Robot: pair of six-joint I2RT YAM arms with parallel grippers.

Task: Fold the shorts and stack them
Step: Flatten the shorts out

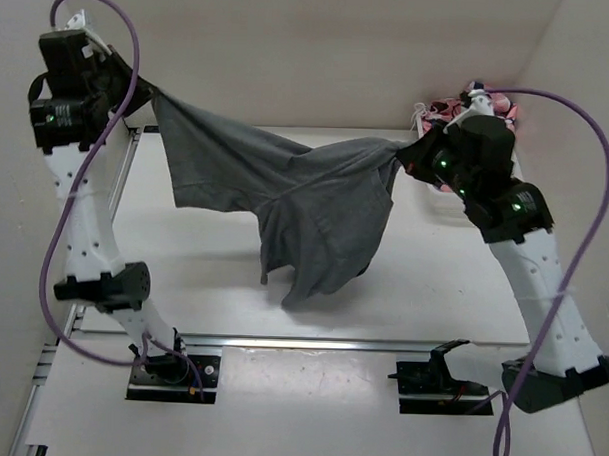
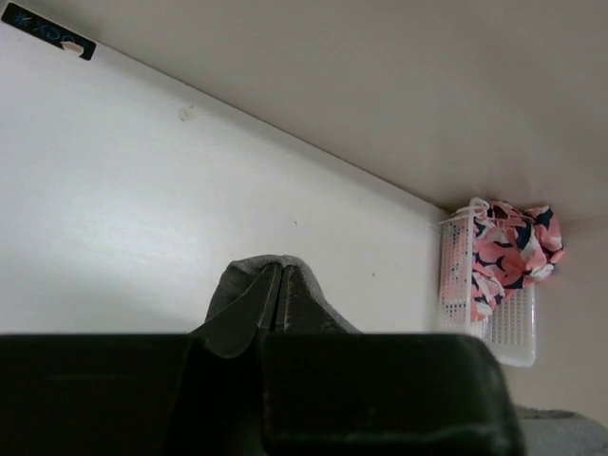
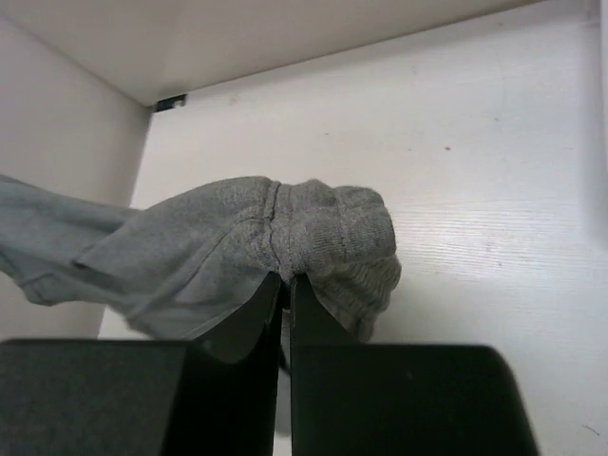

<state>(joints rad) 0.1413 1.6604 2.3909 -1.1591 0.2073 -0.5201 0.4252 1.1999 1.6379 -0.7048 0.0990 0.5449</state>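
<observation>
The dark grey shorts hang spread in the air between both arms, above the white table. My left gripper is shut on one end of the shorts at the far left; in the left wrist view a fold of grey cloth wraps the closed fingertips. My right gripper is shut on the ribbed waistband at the right. One leg of the shorts dangles near the table's middle. A pink pair with navy and white pattern lies in a basket at the far right, also in the left wrist view.
A white perforated basket stands at the far right corner against the wall. White walls close in the table on the left, back and right. Metal rails run along the near edge and the left side. A purple cable loops beside each arm.
</observation>
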